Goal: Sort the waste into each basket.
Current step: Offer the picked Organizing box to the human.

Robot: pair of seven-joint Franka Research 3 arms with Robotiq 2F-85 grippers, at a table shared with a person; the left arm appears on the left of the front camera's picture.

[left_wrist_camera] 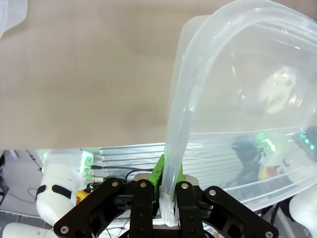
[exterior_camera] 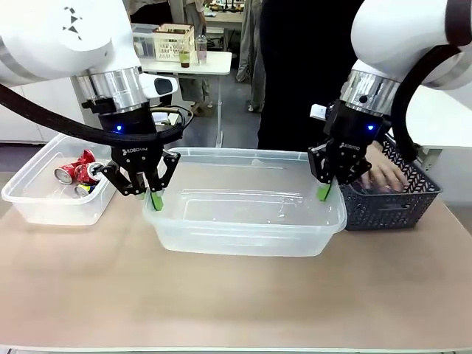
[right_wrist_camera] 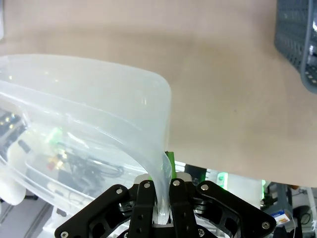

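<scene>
Two white robot arms hold one large shallow transparent plastic tub (exterior_camera: pixel 243 214) at the middle of the beige table (exterior_camera: pixel 236 295), one at each end. The left black two-finger gripper (exterior_camera: pixel 153 198) has its green-padded fingers (left_wrist_camera: pixel 159 174) closed together on the tub's rim at about 9 o'clock of the tub; the left wrist view shows the rim pinched between them. The right black two-finger gripper (exterior_camera: pixel 324 192) is likewise clamped on the rim at about 3 o'clock, and the right wrist view shows the thin plastic edge squeezed between its fingers (right_wrist_camera: pixel 171 161). Nothing can be made out inside the tub.

At 9 o'clock of the table stands one smaller transparent rectangular plastic bin (exterior_camera: pixel 55 195) with a rounded rim, just beside the tub. In it lie crushed red-and-silver metal drink cans (exterior_camera: pixel 77 173); at least three can be counted, piled together, and their print is too small to read. More bins show on a table in the background.

At 3 o'clock stands one dark blue-grey lattice plastic basket (exterior_camera: pixel 391 199), a clear gap away from the raised tub's right end. One hand of the person (exterior_camera: pixel 380 173) across the table reaches into it.

The only legible writing is the word ROBOTIQ on each gripper body, in white letters.
</scene>
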